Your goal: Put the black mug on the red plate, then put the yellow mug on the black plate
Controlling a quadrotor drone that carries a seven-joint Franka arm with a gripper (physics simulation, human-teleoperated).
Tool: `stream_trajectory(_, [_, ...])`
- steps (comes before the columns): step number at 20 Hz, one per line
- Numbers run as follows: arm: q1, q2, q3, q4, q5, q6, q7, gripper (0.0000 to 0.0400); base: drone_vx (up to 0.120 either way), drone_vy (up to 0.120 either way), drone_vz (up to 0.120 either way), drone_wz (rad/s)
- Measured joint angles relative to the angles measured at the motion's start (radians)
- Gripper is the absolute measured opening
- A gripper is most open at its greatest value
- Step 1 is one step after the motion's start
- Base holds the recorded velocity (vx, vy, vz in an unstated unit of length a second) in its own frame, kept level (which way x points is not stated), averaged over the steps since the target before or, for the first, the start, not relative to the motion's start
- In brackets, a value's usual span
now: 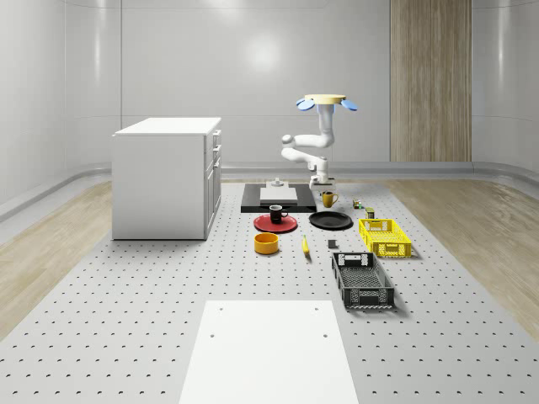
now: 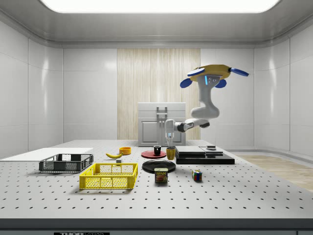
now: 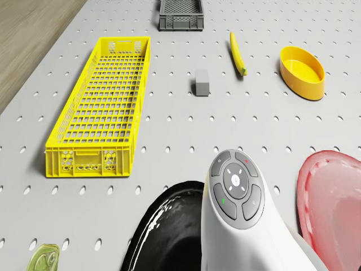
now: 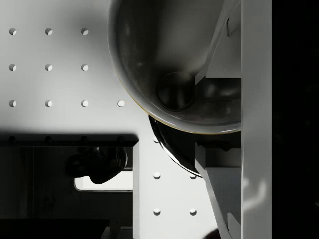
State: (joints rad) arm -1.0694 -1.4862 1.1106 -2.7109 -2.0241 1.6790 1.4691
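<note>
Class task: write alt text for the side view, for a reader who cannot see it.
A drone hovers above a perforated table, its white arm reaching down so the gripper meets a yellow mug beside a black plate. Behind, a black mug sits on a red plate; a yellow crate stands in front.

The perforated table (image 1: 126, 295) bears plates, crates, a bowl, a banana.

Yellow crate (image 1: 386, 236), black crate (image 1: 362, 280), banana (image 1: 305, 245), yellow bowl (image 1: 266, 243), white cabinet (image 1: 167, 177), possibly 1 Spam tin (image 2: 161, 176)
</note>
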Motion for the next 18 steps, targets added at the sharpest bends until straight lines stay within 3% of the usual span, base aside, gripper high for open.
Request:
stream_trajectory(15, [-0.002,-0.004,0.000,0.000,0.002,0.004,0.002,0.0110,0.120,0.000,0.000,0.000])
stream_trajectory(18, [-0.005,-0.004,-0.008,0.005,-0.006,0.009,0.002,0.0110,0.000,0.000,0.000,0.000])
